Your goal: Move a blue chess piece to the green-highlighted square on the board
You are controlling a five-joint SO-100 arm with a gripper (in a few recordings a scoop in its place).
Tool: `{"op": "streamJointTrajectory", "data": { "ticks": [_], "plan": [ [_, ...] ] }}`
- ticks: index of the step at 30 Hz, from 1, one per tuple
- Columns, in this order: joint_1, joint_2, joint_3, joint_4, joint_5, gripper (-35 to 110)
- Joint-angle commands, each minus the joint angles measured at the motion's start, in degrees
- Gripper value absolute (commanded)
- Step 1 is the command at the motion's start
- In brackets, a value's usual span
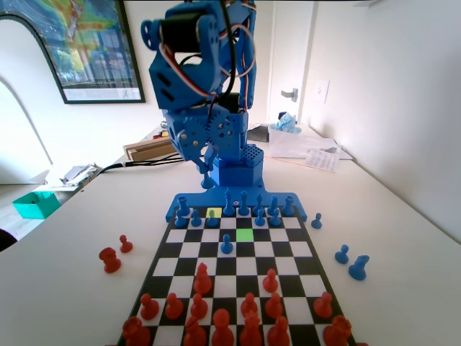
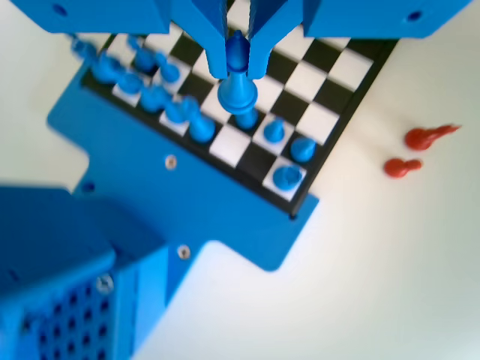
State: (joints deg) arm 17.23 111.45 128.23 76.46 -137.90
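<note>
Jaws of your end effector (image 2: 237,66) are pinched on the blue chess piece (image 2: 238,90) just under its knob, so its flared base hangs clear above the board (image 2: 330,112), over the blue-crowded edge rows. That high grip likely keeps the base free for setting down. You have the green-highlighted square (image 1: 245,234) waiting bare, one row inward from the blue back ranks, near a lone blue pawn (image 1: 227,245). Pieces look like smooth moulded plastic, slim and round-topped; the board is flat, glossy chequer on a pale counter (image 2: 390,285).

bright daylight | fixed view sharp, edges bowed | wrist view blurred
</note>
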Motion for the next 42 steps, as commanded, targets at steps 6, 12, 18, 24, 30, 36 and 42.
{"op": "streamJointTrajectory", "data": {
  "ticks": [6, 12, 18, 24, 30, 36, 42],
  "plan": [
    [-9.67, 1.85, -3.78, -4.92, 19.86, 2],
    [-14.15, 0.09, 0.35, -13.62, 28.39, 2],
    [-16.52, -3.16, 6.33, -21.80, 31.90, 2],
    [-17.23, -7.65, 8.26, -27.07, 34.01, 2],
    [-18.63, -12.30, 5.89, -28.56, 37.18, 2],
    [-21.53, -15.73, 3.34, -28.56, 40.34, 2],
    [-22.94, -17.31, 2.81, -29.88, 41.84, 2]
  ]
}}
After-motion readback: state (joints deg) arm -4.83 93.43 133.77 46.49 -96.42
